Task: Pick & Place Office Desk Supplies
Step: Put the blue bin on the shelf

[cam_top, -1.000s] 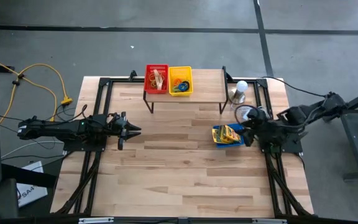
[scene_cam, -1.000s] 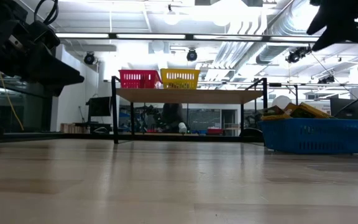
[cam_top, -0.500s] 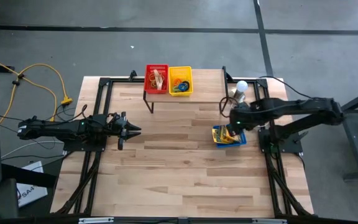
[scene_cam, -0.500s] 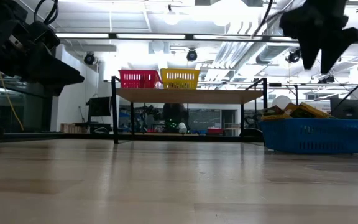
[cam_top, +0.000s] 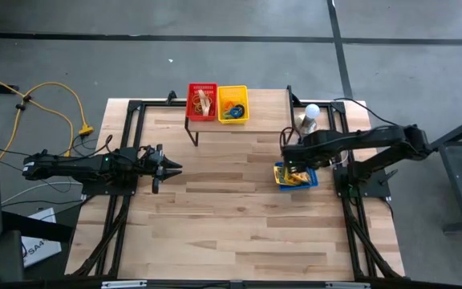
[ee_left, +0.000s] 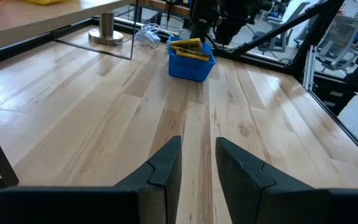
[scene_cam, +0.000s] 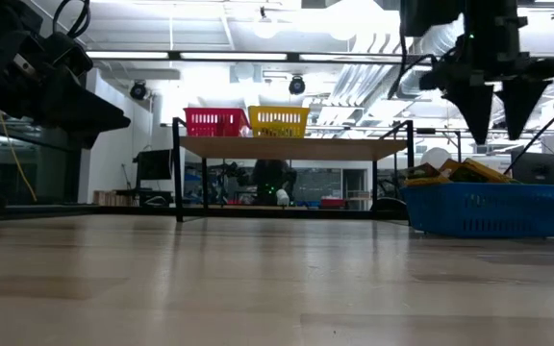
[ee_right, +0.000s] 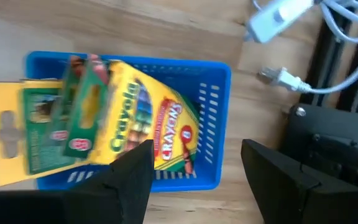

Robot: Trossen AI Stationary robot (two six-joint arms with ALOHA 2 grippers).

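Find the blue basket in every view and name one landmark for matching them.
High view: blue basket at the table's right, under the right gripper.
Low view: at right.
Left wrist view: far across the table.
Right wrist view: fills the centre.
Shared landmark: the crayon boxes inside.

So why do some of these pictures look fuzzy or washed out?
In the right wrist view the crayon boxes in the blue basket are smeared at one side. In the low view the ceiling lights glare white, leaving the right tool a dark silhouette. The high view is evenly lit.
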